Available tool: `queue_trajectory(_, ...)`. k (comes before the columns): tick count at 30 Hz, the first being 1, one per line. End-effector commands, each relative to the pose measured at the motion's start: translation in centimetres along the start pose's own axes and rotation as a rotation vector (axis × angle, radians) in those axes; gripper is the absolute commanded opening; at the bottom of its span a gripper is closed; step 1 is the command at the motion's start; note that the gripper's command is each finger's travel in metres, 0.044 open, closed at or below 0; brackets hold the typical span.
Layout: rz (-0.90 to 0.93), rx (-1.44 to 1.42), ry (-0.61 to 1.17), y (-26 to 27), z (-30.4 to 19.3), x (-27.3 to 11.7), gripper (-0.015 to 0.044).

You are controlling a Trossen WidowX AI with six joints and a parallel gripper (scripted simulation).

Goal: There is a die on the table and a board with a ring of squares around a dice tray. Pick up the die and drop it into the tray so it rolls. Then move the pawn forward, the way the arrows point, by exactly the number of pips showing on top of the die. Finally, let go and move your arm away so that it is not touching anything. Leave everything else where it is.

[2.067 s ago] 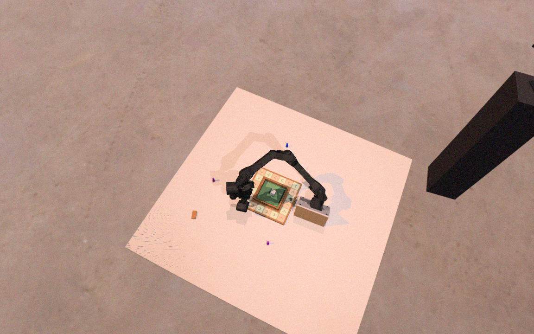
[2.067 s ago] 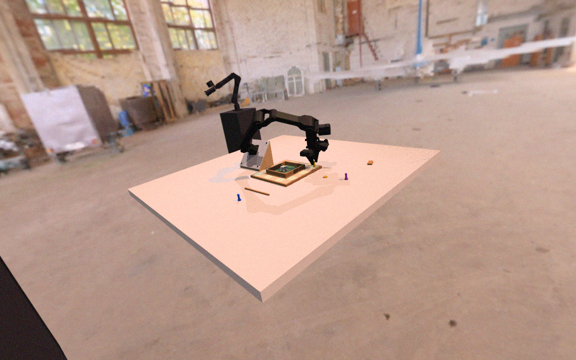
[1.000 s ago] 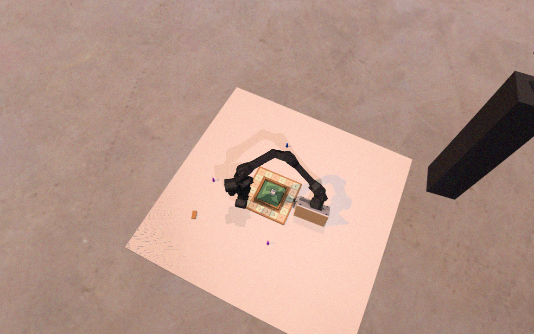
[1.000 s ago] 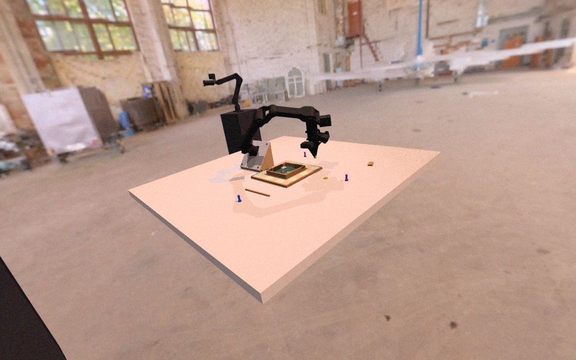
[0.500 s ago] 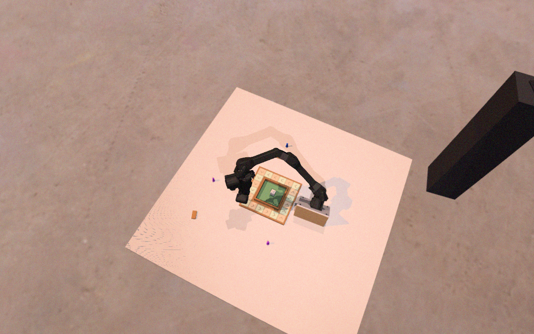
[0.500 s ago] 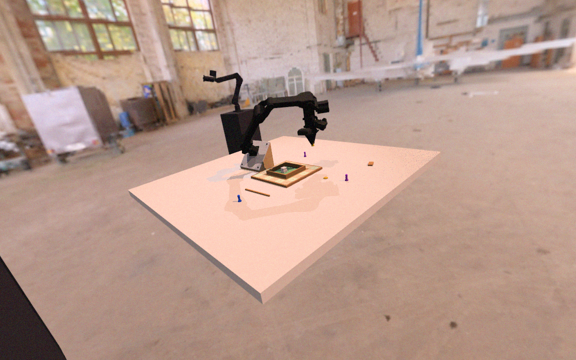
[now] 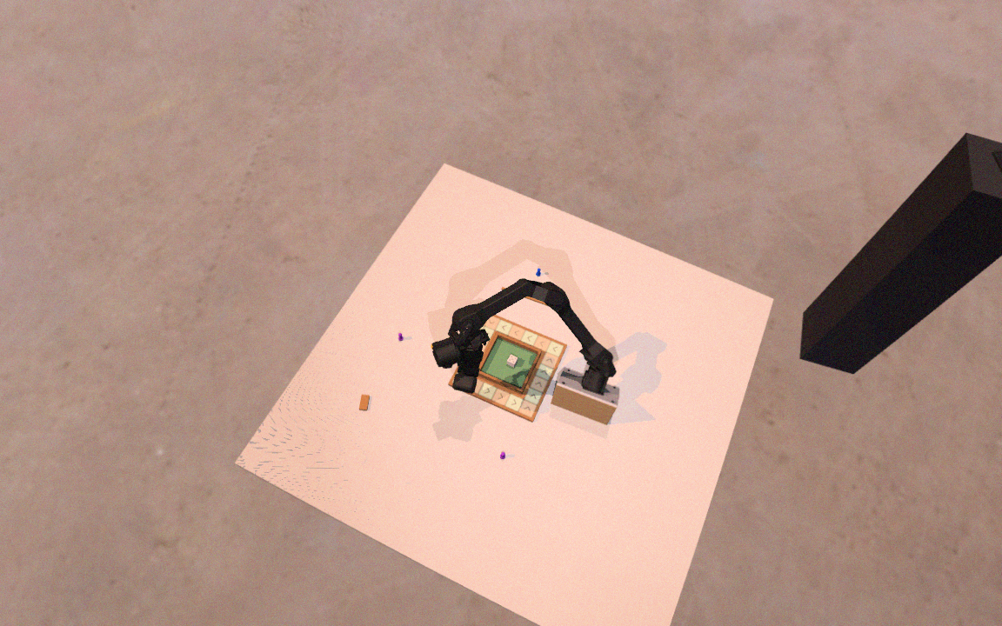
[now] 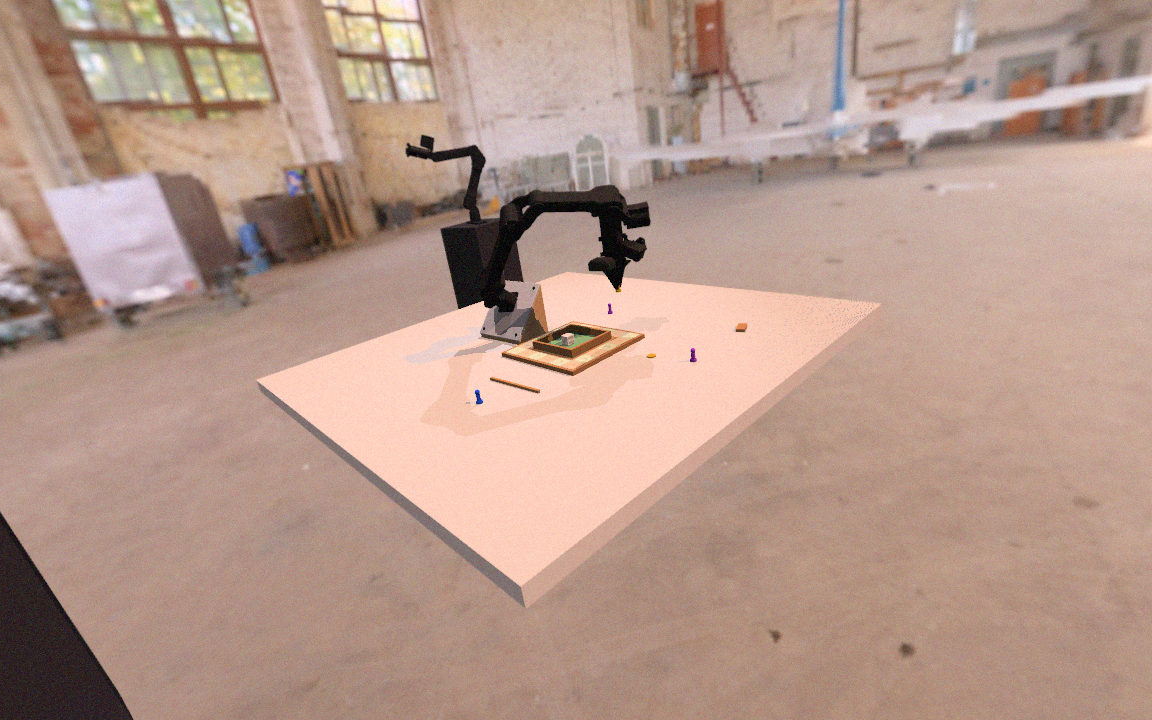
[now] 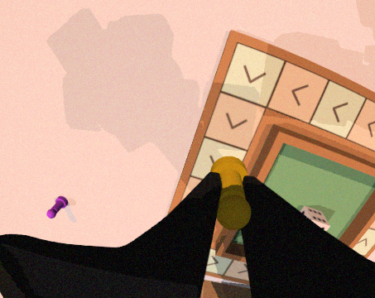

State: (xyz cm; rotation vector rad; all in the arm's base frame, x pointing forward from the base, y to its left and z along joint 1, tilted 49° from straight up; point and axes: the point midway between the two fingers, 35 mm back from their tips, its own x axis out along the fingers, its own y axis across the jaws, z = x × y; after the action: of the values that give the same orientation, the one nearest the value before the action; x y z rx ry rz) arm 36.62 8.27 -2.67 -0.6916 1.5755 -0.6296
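My gripper (image 8: 618, 282) (image 9: 229, 184) is shut on the yellow pawn (image 8: 618, 290) (image 9: 233, 212) and holds it well above the board (image 7: 553, 349) (image 8: 629, 339) (image 9: 223, 76). In the top view the fingertips and pawn are hidden under the arm. The die (image 7: 512, 360) (image 8: 567, 339) (image 9: 315, 216) rests inside the green-floored tray (image 7: 497, 357) (image 8: 553, 348) (image 9: 319, 174). Its upper face in the wrist view shows what look like two rows of three pips; a finger hides part of the die. Arrows mark the ring squares.
Purple pawns (image 7: 400, 336) (image 7: 502, 455) (image 8: 693, 355) (image 8: 610, 308) stand off the board, as does a blue pawn (image 7: 537, 272) (image 8: 478, 396). An orange block (image 7: 364, 402) (image 8: 741, 327), a yellow disc (image 8: 651, 355) and a thin stick (image 8: 515, 385) lie on the table. A second arm stands on a black pedestal (image 7: 925, 233).
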Motion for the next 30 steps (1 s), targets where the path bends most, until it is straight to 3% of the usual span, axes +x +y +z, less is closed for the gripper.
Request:
queue_trajectory(1,0.005,0.007,0.001,0.6,-1.2,0.2,0.0000)
queue_trajectory(30,0.007,0.004,0.004,3.1,-10.8,3.5,0.0000)
